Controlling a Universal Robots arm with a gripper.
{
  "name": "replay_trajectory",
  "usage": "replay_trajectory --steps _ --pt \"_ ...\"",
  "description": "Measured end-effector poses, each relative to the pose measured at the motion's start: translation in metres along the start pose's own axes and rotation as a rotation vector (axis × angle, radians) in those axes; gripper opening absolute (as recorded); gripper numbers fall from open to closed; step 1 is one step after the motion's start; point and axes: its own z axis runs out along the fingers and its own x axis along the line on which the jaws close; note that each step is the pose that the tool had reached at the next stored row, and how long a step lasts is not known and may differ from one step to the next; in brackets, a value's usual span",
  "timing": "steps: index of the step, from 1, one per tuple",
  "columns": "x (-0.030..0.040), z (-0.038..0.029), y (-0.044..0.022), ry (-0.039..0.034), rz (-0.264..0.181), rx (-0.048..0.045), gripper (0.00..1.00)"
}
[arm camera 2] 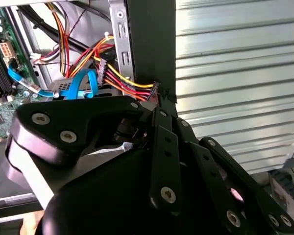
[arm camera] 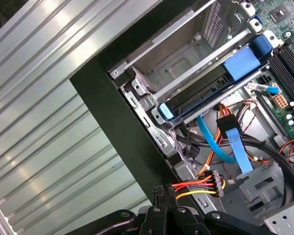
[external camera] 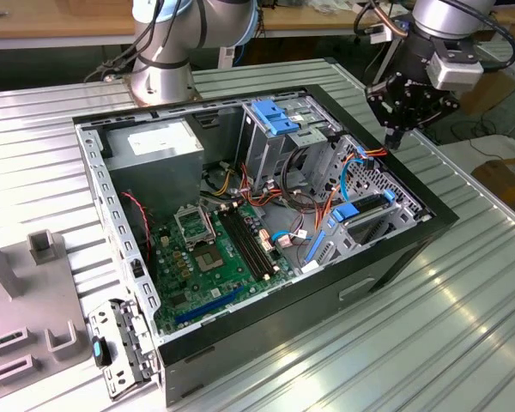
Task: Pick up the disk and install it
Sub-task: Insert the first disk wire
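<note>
I observed the gripper (external camera: 393, 138) with fingers pressed together, holding the end of a power cable, above the chassis wall (arm camera: 122, 137). The disk (arm camera: 201, 95) lay beyond the fingertips, slid into its bay, apparently seated.

Nothing here reads clearly for you. On the exterior view's left, at the far side of the open case (external camera: 386, 257), the white label (external camera: 157, 140) on the power supply (external camera: 170, 167) carries print too small to make out.
</note>
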Motion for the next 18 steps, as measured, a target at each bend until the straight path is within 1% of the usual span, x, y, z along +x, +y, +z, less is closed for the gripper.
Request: replay_trajectory --steps 2,5,6,7,8,9,11,12,14,18 --pt "-0.0056 -0.0006 0.0037 0.0013 -0.001 0.0 0.11" --pt "-0.0056 -0.0006 0.0036 0.0026 -0.002 -0.0018 0.11" --pt "-0.0056 -0.0004 0.0035 0.0058 -0.003 -0.0053 0.11" --pt "-0.0054 -0.0004 0.0034 0.0102 -0.004 -0.0105 0.11" --pt "-0.0053 -0.0001 0.0031 0.0162 -0.006 -0.0185 0.11" --pt "-0.0054 0.0002 0.0024 0.0266 -0.01 -0.033 0.17" --pt "-0.0066 0.0006 -0.0001 0.0419 -0.015 -0.0544 0.19" --pt "-0.0067 0.0006 -0.0003 0.043 -0.015 -0.0559 0.25" --pt "-0.0068 0.0006 -0.0005 0.0432 -0.015 -0.0562 0.25" --pt "-0.0088 0.0014 -0.0032 0.0439 -0.018 -0.0564 0.25"
